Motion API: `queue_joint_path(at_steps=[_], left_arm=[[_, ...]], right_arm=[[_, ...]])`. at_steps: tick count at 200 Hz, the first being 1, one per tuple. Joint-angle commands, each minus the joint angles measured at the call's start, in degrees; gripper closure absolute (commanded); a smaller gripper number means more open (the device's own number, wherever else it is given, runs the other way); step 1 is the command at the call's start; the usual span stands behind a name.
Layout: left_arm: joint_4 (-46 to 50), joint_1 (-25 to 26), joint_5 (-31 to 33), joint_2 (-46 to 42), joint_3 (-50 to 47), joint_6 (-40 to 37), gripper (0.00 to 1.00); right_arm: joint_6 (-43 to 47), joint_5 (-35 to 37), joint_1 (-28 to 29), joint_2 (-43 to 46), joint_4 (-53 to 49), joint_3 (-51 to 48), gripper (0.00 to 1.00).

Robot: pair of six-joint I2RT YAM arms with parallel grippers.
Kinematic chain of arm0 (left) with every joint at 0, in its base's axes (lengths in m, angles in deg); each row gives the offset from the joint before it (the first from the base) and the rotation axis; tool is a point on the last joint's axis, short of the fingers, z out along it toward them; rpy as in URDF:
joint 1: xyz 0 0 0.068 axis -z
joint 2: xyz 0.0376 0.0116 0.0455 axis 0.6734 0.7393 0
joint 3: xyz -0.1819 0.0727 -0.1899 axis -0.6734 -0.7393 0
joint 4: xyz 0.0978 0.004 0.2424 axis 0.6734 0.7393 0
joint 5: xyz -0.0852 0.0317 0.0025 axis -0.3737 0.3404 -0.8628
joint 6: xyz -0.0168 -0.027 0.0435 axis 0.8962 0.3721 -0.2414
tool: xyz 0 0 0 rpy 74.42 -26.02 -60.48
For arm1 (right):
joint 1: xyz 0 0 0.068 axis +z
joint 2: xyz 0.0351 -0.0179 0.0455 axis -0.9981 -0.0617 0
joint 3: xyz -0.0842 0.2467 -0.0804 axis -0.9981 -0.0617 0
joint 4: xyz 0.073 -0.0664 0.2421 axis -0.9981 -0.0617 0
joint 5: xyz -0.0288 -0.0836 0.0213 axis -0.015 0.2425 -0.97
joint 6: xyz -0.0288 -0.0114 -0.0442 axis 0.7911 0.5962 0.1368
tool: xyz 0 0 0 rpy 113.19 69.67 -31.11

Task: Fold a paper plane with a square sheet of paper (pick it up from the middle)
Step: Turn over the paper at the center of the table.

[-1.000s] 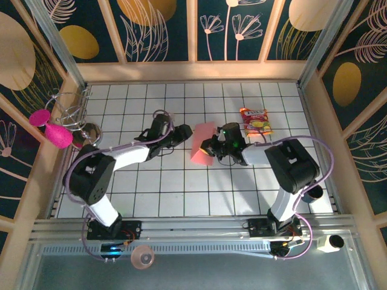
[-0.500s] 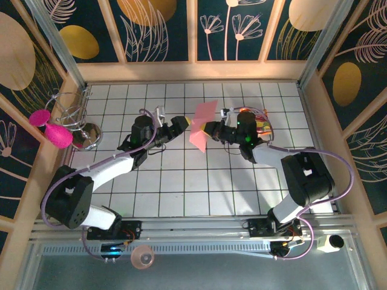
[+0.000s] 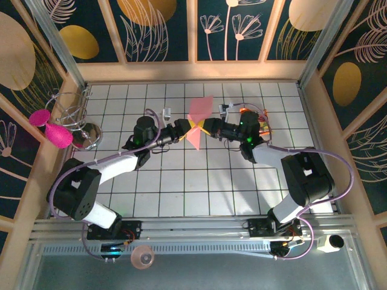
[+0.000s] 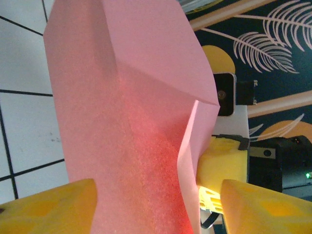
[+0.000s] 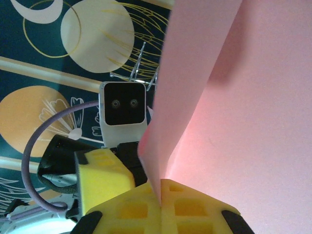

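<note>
Sheet of paper (image 3: 198,118): held above the table (image 3: 181,181), one crease and flap made, edge pinched by right gripper (image 3: 205,127), left gripper (image 3: 190,126) parted astride it; most folds apparently outstanding.

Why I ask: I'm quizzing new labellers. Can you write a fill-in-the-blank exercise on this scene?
1. The folded paper is ____ in colour.
2. The right gripper is ____ on the paper.
3. The left gripper has its jaws ____, with the paper between them.
4. The paper hangs ____ the tiled table, between the two grippers.
Missing words: pink; shut; open; above.
</note>
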Motion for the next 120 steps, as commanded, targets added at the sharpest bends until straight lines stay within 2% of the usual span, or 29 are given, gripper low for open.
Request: queue_joint_path(at_steps=[1,65,120], left_arm=[[-5.0,0.3,-2.5,0.3,0.4,0.9,0.42],[-3.9,0.4,-2.1,0.3,1.2,0.7,0.68],[-2.7,0.3,-1.9,0.3,1.7,0.2,0.80]], right_arm=[[-1.1,-1.6,0.0,-0.8,3.8,0.0,0.97],[1.3,-0.7,-0.5,-0.3,-1.1,0.0,0.94],[2.0,-0.4,-1.1,-0.3,-3.2,0.1,0.91]])
